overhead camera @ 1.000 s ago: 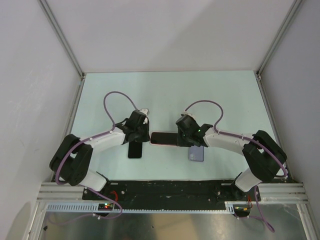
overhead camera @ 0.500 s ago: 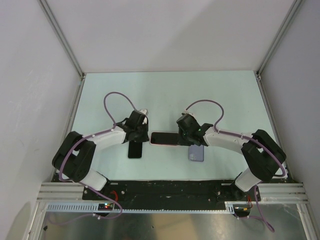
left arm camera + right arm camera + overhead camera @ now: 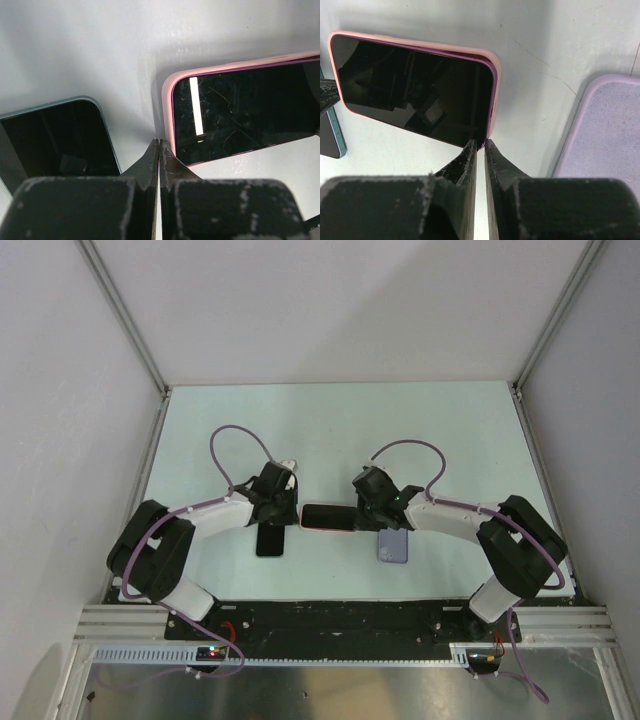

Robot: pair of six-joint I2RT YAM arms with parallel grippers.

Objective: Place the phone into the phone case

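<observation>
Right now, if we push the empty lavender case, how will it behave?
Lavender case is probably light: an empty shell, likely sliding easily on the smooth table. Its soft-looking rim suggests it flexes when pinched.

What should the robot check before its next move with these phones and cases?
1. Phone seated in pink case: not yet at the right end.
2. Left gripper shut, empty, beside the case's corner: ok.
3. Right gripper nearly shut, empty, at the opposite end: ok.
4. Either gripper touching the case: cannot tell.
5. Bare dark phone flat, apart from the pink case: ok.
6. Lavender case empty: ok.
</observation>
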